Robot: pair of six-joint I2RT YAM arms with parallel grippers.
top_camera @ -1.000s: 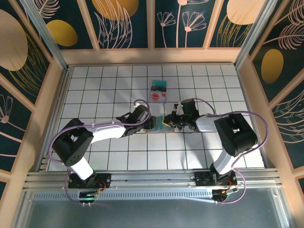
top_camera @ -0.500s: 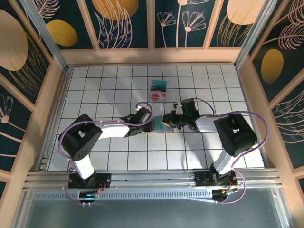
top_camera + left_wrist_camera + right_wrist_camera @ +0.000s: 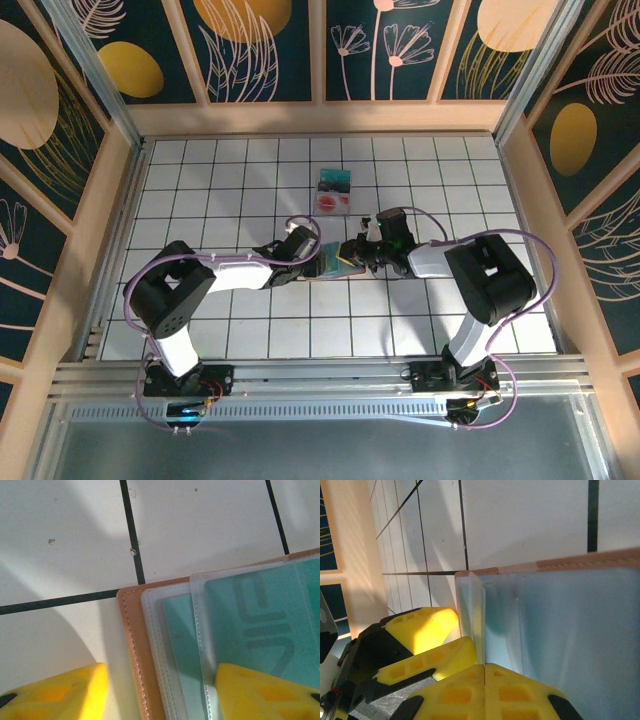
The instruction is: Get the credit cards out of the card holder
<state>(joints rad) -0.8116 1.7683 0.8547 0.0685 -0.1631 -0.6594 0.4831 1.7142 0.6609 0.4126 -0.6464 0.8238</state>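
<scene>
Mid-extraction: the card holder [image 3: 338,263] lies open on the counter [image 3: 230,180] between both arms, with two credit cards [image 3: 333,192] already out behind it. The right gripper [image 3: 485,680] is pinched shut, apparently on a clear sleeve [image 3: 481,625]. The left gripper [image 3: 160,682] sits half open, straddling the holder's edge and holding nothing. Next up, I'd guess: catch the sleeved teal card [image 3: 250,625] and slide it out.

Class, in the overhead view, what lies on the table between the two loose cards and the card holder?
Nothing but bare white tile: the top view shows a clear strip from the loose cards to the card holder.
</scene>
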